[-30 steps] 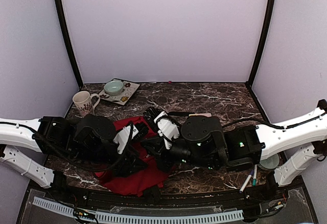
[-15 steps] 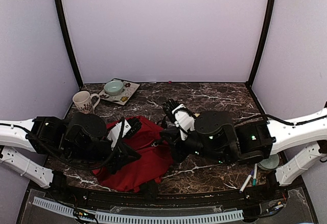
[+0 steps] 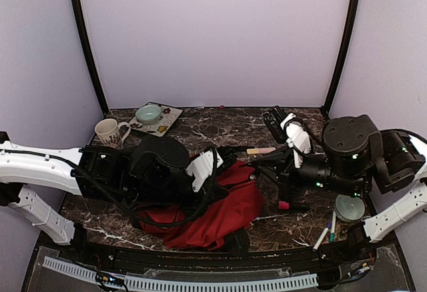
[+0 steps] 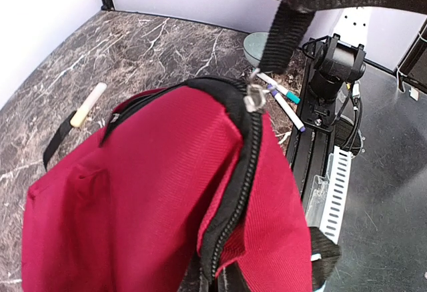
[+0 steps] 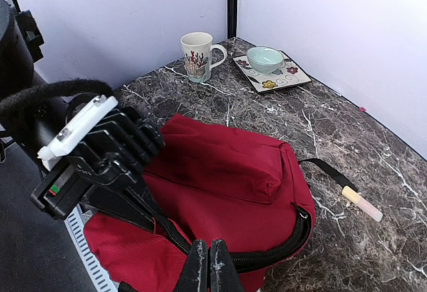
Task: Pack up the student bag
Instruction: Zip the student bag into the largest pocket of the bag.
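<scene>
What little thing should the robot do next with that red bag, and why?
Probably draw the zip open. The dark-red fabric backpack looks zipped shut, its small silver metal zipper pull sitting at the top of the closed black zipper. The left gripper is shut on the bag's edge, steadying it, and the pens lie unpacked on the marble table.

Open table behind the student bag, mug and tray crowding far-left corner, pens apparently near right base

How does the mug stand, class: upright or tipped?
Upright: the mug sits on its base on the marble table, open mouth up, handle out sideways.
</scene>
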{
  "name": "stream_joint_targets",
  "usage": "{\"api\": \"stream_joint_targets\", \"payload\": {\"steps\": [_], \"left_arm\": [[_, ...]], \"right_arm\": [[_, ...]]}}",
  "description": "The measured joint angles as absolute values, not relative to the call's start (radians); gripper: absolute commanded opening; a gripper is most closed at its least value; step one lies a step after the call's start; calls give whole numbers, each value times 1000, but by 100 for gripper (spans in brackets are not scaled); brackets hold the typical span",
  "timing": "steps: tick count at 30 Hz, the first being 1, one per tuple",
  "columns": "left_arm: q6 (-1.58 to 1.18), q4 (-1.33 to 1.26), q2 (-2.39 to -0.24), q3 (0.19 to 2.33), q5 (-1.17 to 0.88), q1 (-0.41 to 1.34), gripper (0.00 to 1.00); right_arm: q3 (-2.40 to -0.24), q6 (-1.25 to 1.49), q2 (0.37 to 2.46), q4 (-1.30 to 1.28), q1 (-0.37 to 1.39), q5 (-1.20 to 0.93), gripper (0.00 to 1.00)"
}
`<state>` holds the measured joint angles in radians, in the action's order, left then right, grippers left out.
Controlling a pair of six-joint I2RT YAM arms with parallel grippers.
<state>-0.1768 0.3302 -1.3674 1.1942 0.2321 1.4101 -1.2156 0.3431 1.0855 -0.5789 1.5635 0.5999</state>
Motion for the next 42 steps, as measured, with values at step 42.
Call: {"api": "stream_joint_targets", "payload": {"steps": [42], "left_arm": [[-467, 601, -870, 913, 370, 1411, 0]], "right_arm": [[-941, 459, 1169, -240, 1414, 533, 0]]}}
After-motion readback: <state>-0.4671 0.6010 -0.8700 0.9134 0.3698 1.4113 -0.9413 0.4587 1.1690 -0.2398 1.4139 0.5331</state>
